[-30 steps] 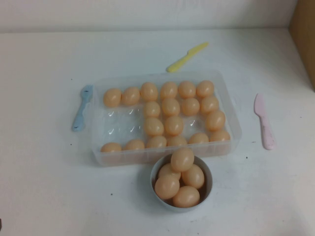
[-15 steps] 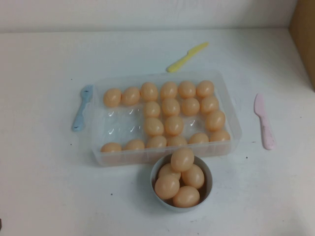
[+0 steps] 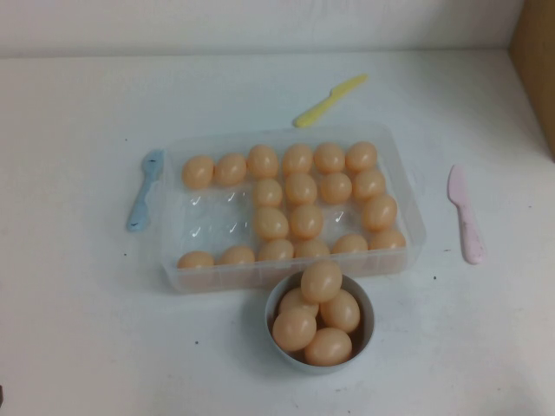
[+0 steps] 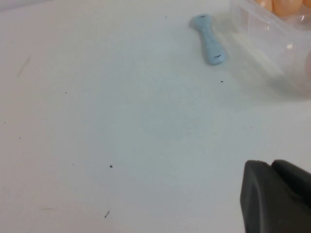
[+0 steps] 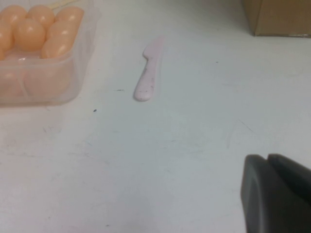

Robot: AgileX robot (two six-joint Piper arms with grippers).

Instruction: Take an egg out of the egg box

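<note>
The clear plastic egg box (image 3: pixel 408 186) lies in the middle of the table with several peach-orange eggs (image 3: pixel 305 221) in its cups; its left middle cups are bare. Only the tip of my left gripper shows in the high view, at the bottom-left corner. In the left wrist view my left gripper (image 4: pixel 270 165) hangs shut and empty over bare table, well short of the egg box's corner (image 4: pixel 272 36). In the right wrist view my right gripper (image 5: pixel 268 159) is shut and empty over bare table, apart from the egg box (image 5: pixel 48 82) and its eggs (image 5: pixel 29 34).
A small grey-white bowl (image 3: pixel 368 325) heaped with several eggs stands just in front of the box. A blue knife (image 3: pixel 145 191) lies left of it, a yellow knife (image 3: pixel 329 100) behind, a pink knife (image 3: pixel 464 215) to the right. A cardboard box (image 3: pixel 533 61) stands far right.
</note>
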